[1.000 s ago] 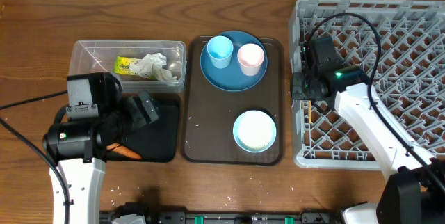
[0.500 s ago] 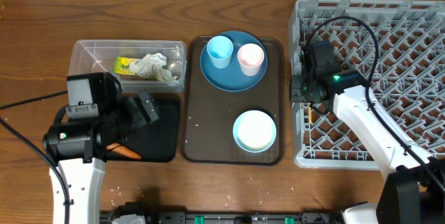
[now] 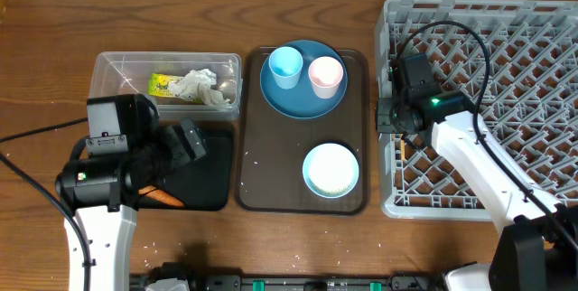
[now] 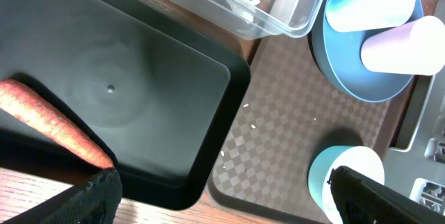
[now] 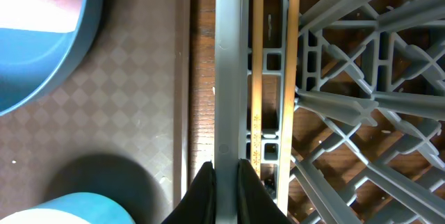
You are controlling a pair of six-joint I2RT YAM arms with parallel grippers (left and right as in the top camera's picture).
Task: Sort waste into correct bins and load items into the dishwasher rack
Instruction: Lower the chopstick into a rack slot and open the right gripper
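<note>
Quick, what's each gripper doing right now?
Left gripper: open, holding nothing.
Right gripper: fingers nearly together at the dishwasher rack wall; cannot tell.

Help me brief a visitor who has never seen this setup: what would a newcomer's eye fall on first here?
The big grey rack filling the right side strikes first. Next comes the blue plate carrying a blue cup and a pink cup, at the far end of the brown tray in the middle. Then the orange carrot in the black tray at the near left.
</note>
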